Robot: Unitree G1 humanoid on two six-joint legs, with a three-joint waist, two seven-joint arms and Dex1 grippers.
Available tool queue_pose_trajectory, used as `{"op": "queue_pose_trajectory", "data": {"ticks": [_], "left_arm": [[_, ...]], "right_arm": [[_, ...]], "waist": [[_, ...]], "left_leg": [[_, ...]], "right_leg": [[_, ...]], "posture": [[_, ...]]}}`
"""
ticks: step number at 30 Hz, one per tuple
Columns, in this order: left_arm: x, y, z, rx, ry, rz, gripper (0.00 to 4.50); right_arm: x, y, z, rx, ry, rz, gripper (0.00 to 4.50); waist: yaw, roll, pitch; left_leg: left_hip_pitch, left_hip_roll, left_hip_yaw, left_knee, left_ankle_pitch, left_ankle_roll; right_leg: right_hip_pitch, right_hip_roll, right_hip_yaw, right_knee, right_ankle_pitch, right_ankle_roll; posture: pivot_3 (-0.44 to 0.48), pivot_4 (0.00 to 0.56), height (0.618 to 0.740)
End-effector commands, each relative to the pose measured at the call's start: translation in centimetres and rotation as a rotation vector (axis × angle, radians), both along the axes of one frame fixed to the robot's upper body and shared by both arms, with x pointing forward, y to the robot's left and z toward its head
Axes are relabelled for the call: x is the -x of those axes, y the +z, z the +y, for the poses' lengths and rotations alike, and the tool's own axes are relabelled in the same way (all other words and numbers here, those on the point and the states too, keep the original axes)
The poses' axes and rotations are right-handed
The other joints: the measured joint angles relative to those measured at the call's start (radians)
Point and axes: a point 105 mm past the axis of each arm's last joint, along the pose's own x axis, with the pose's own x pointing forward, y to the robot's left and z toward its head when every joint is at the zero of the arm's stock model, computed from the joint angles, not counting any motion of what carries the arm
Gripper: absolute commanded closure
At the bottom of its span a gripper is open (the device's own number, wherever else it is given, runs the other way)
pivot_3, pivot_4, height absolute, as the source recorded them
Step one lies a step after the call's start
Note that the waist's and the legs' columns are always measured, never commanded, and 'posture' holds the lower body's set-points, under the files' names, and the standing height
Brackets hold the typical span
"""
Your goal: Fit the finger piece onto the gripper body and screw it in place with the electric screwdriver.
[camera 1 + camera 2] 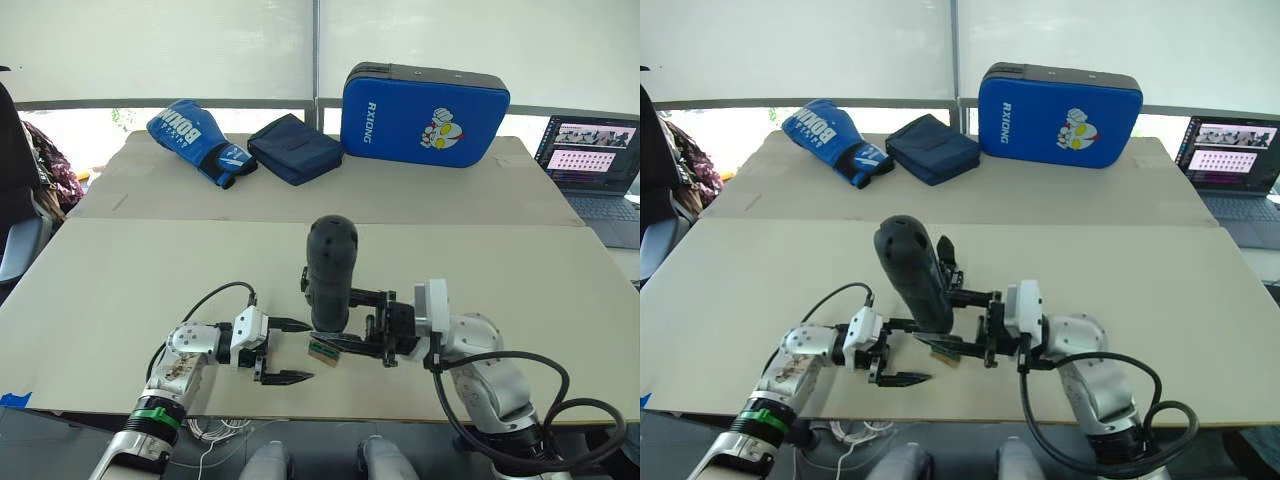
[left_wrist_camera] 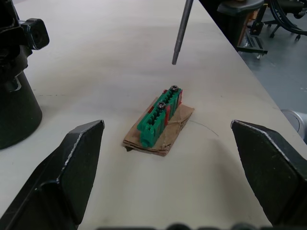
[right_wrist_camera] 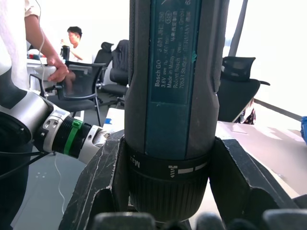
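Observation:
My right gripper (image 1: 336, 318) is shut on the electric screwdriver (image 1: 330, 272), a thick black tool held upright over the table's near middle. Its thin metal bit (image 2: 181, 31) hangs just above a small green-and-brown block (image 2: 160, 117) with two screws in it. The gripper body (image 1: 950, 262), black with a pointed finger sticking up, stands right behind the screwdriver; its rounded base (image 2: 14, 100) also shows in the left wrist view. My left gripper (image 1: 308, 350) is open, its fingers (image 2: 72, 163) either side of the green block without touching it. No loose finger piece is in view.
At the table's far side lie a blue boxing glove (image 1: 200, 140), a navy pouch (image 1: 295, 148) and a blue strike pad (image 1: 425, 100). A laptop (image 1: 590, 160) sits at the far right. The table's front edge (image 1: 330, 412) runs just below both grippers.

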Motion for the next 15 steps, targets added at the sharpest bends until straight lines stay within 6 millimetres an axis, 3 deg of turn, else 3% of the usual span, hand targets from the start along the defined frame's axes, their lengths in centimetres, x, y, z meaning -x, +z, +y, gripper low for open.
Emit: {"op": "queue_pose_trajectory", "data": {"ticks": [1,15], "left_arm": [[0.0,-0.4,-1.2,0.001,-0.009,0.009,0.00],[0.4,-0.9,-2.5,-0.014,-0.060,0.013,0.00]], "right_arm": [[0.5,1.2,-0.2,-0.036,0.010,-0.062,2.57],[0.5,0.5,-0.7,0.003,0.012,-0.032,2.57]], "waist": [[0.002,0.000,0.000],[0.001,0.000,0.000]], "left_leg": [[0.000,0.000,0.000,0.000,0.000,0.000],[0.000,0.000,0.000,0.000,0.000,0.000]], "right_leg": [[0.000,0.000,0.000,0.000,0.000,0.000],[0.001,0.000,0.000,0.000,0.000,0.000]], "posture": [[0.000,0.150,0.740],[0.000,0.150,0.740]]}}
